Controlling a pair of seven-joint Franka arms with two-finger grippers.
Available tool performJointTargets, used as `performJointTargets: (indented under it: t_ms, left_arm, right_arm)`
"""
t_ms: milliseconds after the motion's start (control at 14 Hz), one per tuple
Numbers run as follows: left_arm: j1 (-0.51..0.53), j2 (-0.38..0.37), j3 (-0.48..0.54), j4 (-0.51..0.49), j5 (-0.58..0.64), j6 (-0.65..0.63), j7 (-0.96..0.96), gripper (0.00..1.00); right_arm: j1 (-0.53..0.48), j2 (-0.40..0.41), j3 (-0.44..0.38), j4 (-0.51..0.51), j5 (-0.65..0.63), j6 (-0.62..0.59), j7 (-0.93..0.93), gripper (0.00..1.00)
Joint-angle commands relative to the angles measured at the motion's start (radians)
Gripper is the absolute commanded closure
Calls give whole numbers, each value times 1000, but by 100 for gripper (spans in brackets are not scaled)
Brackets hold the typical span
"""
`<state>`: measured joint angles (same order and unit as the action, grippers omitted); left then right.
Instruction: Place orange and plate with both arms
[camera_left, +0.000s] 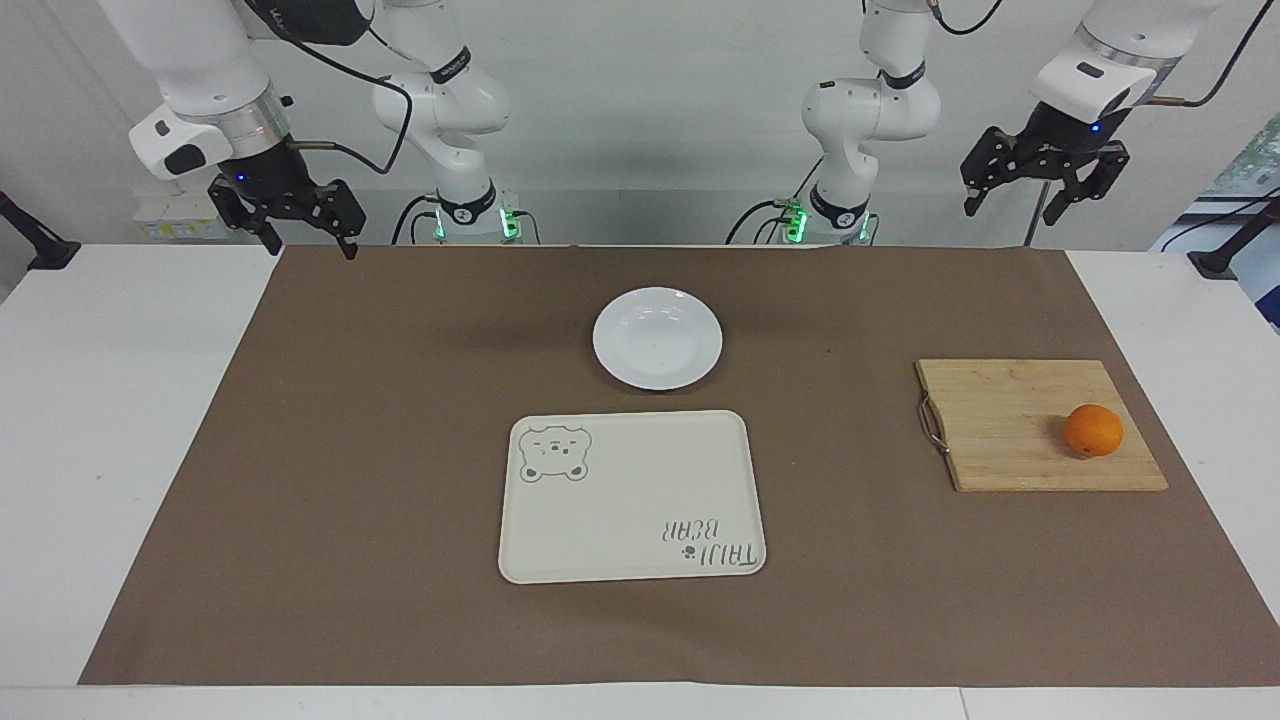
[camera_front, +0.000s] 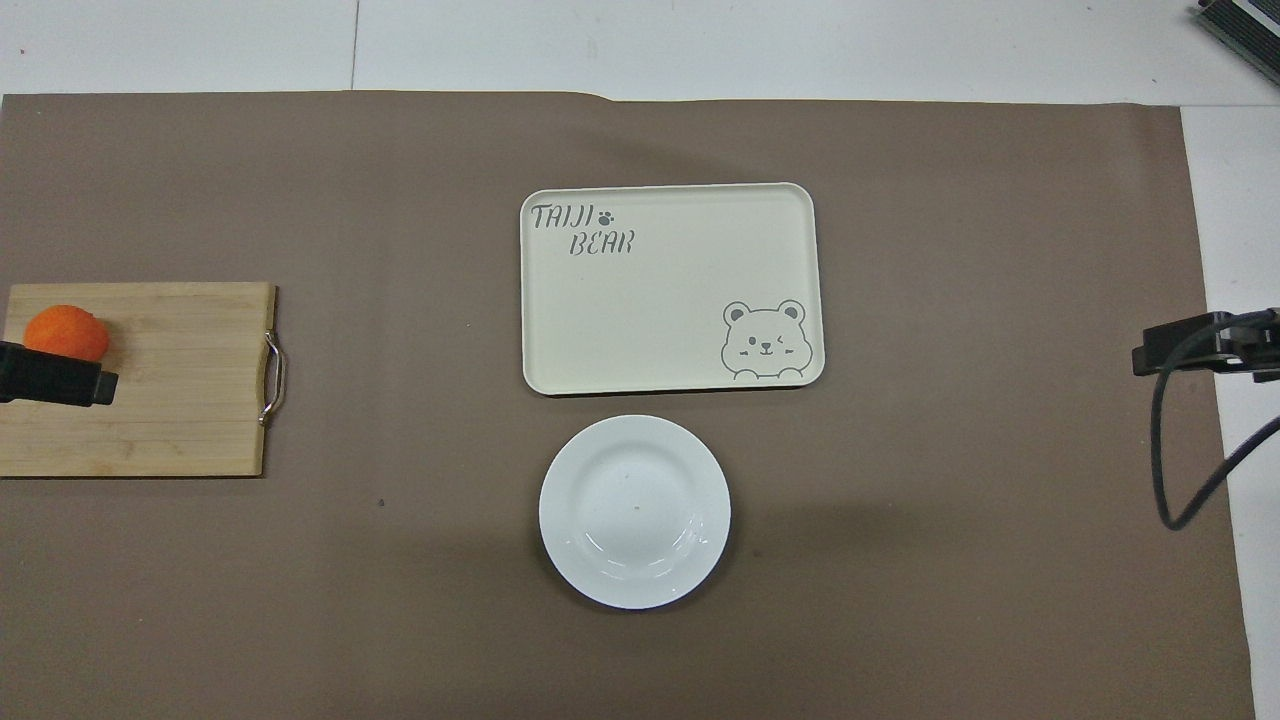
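The orange (camera_left: 1092, 431) lies on a wooden cutting board (camera_left: 1010, 420) toward the left arm's end of the table. It also shows in the overhead view (camera_front: 66, 330). The white plate (camera_left: 657, 338) sits empty on the brown mat at mid-table, and also shows in the overhead view (camera_front: 634, 511). My left gripper (camera_left: 1010, 208) hangs open and empty high in the air, well above the board. In the overhead view a black part of it (camera_front: 55, 375) covers the orange's near edge. My right gripper (camera_left: 308, 243) hangs open and empty over the mat's edge at the right arm's end.
A cream rectangular tray with a bear drawing (camera_left: 630, 495) lies empty just farther from the robots than the plate, and also shows in the overhead view (camera_front: 670, 290). The cutting board has a metal handle (camera_left: 931, 422) on its side toward the plate. A brown mat (camera_left: 350, 450) covers most of the table.
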<state>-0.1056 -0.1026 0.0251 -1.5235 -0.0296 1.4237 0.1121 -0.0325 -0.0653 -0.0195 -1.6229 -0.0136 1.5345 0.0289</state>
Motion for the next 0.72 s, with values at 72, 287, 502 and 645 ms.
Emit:
performJointTargets:
  t_ms: [72, 287, 502, 645]
  left_arm:
    - [12, -28, -2, -35, -9, 21, 9, 0]
    - [4, -26, -4, -32, -9, 12, -2, 0]
    - [-3, -31, -28, -32, -9, 9, -2, 0]
    - [9, -32, -27, -35, -9, 7, 12, 0]
  right_arm:
    - [0, -4, -3, 1, 17, 3, 9, 0]
    - [0, -4, -3, 1, 17, 3, 11, 0]
    - [2, -4, -3, 3, 17, 3, 9, 0]
    - [2, -4, -3, 1, 17, 3, 9, 0]
